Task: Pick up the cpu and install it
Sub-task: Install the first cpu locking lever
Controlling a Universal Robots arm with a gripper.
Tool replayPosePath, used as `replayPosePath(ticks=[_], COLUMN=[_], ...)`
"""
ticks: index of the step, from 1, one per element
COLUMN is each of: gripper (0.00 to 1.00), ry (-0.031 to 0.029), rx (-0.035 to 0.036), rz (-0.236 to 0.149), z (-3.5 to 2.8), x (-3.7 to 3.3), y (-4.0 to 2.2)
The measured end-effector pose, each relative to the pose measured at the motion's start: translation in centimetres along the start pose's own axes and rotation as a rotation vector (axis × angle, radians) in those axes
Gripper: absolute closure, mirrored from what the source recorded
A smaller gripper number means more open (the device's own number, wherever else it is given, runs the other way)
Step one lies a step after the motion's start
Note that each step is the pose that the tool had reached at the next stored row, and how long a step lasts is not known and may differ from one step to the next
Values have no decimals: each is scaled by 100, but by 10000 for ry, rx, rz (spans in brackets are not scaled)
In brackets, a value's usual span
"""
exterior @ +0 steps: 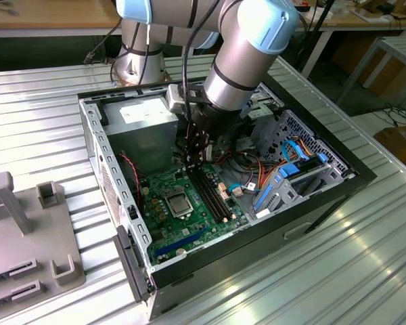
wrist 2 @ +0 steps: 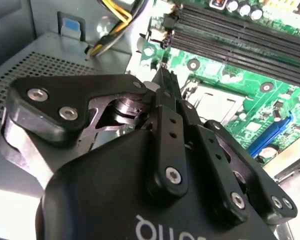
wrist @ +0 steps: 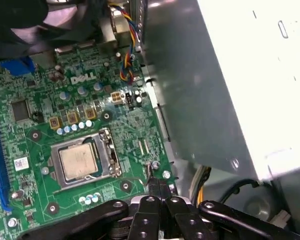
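Black two-finger gripper [wrist: 157,192], fingers pressed together and empty, hangs beside the socket where we see the pale silver square cpu [wrist: 79,161] already seated on the green motherboard [wrist: 40,100]; latching likely remains

In the second wrist view the gripper [wrist 2: 162,82] body hides part of the cpu [wrist 2: 216,102] and its socket.

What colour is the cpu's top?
Pale silver-grey; the cpu shows best in the first wrist view, seated in the socket.
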State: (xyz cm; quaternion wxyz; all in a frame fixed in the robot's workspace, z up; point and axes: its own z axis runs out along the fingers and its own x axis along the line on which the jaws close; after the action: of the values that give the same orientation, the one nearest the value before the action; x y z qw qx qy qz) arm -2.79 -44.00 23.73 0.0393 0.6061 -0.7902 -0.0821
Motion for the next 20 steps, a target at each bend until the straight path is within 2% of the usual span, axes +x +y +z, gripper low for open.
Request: replayPosePath(ticks=[6, 10, 20], gripper=[89, 89, 89], ry=[36, 108, 231], rx=[21, 20, 25], rz=[-246, -671, -1406], z=[-4, -5, -6], x=[93, 127, 205], y=[-5, -2, -5])
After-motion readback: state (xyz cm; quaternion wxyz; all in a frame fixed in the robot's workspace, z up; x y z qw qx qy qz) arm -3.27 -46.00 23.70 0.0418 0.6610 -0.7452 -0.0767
